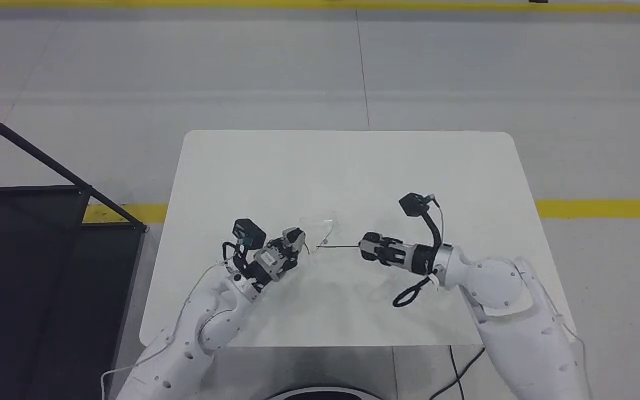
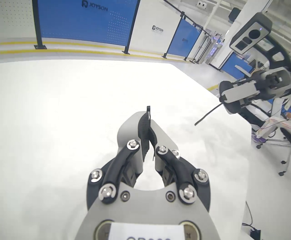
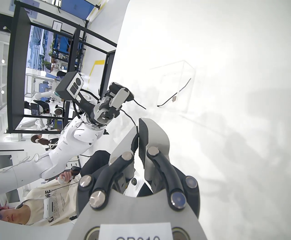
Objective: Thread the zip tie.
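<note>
White lettering with a logo is showing on a blue partition panel (image 2: 86, 20), and dark lettering with a logo on the white panel (image 2: 156, 28) beside it. A white label (image 2: 145, 231) with dark characters, half cut off, is sitting on the base of the left gripper (image 2: 146, 123); a like label (image 3: 136, 231) is sitting on the right gripper (image 3: 138, 130)

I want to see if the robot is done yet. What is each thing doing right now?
left tool: shut on a short black zip tie end.
right tool: shut on the zip tie strip.
zip tie strip: free tip in the air, pointing toward the left tool, not threaded.
clear box: standing on the table.
spare zip tie: lying loose, apparently inside the clear box.
</note>
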Available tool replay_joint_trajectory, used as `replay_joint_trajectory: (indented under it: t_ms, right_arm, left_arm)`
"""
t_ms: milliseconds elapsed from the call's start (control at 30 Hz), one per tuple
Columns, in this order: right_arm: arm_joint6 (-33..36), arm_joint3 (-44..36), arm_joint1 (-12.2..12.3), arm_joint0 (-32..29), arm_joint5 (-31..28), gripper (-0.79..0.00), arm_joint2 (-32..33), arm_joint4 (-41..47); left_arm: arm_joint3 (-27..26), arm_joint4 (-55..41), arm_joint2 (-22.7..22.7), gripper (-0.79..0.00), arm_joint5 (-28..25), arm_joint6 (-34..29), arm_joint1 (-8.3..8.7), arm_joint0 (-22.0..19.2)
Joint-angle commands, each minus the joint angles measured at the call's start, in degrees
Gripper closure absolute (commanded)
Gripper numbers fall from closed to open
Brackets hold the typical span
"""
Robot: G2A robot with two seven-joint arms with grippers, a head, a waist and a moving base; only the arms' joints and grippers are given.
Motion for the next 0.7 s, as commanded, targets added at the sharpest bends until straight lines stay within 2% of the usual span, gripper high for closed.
replay_joint_trajectory:
  t_ms: [0,300,467,667]
  right_arm:
    - [0.0,0.4,0.1,0.1,-0.3,0.000,0.0,0.5]
    - [-2.6,0.8,0.1,-0.3,0.5,0.000,-0.7,1.5]
    - [-5.0,-1.1,0.1,-0.5,3.2,0.000,-1.8,0.4]
    - [-6.3,-2.6,0.0,-0.6,5.7,0.000,-2.7,-0.3]
  left_arm:
    - [0.1,1.5,0.3,0.000,0.6,1.1,-0.14,0.0]
    - [-0.2,9.0,1.1,0.000,1.6,7.4,-0.48,0.8]
    - [-0.5,12.4,1.8,0.000,4.2,8.2,-0.77,1.2]
    - [0.0,13.0,2.3,0.000,4.8,8.4,-1.18,0.9]
